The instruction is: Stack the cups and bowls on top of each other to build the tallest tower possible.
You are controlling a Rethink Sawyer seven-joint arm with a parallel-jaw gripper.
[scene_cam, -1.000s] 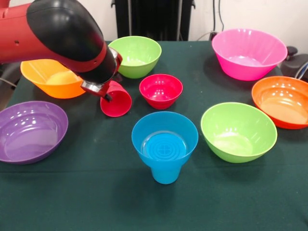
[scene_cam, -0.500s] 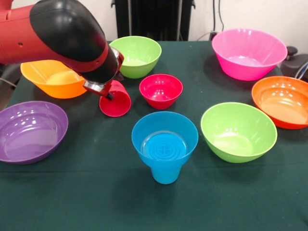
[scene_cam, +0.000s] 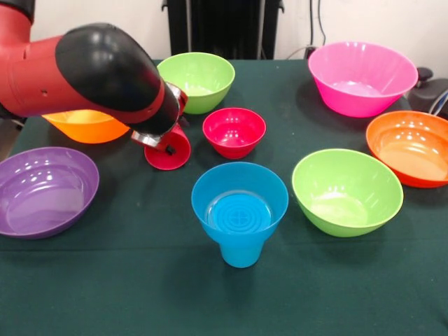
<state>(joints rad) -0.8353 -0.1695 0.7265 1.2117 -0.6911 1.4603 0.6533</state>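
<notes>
The red cup (scene_cam: 166, 155) lies on its side on the green cloth, left of the small red bowl (scene_cam: 234, 131). My gripper (scene_cam: 165, 144) is right at the cup's upper edge, mostly hidden under the black wrist. The small blue bowl (scene_cam: 239, 199) sits upright on the sky-blue cup (scene_cam: 240, 253) at front centre, forming a short tower. Two lime green bowls stand at the back (scene_cam: 199, 80) and at the right (scene_cam: 346, 190).
A purple bowl (scene_cam: 45, 190) stands at the left and a yellow-orange bowl (scene_cam: 87, 126) shows partly behind the arm. A pink bowl (scene_cam: 362, 77) is at the back right and an orange bowl (scene_cam: 411, 147) at the right edge.
The arm has swung down and to the right, now covering more of the yellow-orange bowl. The red cup has turned with the wrist and now looks shorter and more end-on.
</notes>
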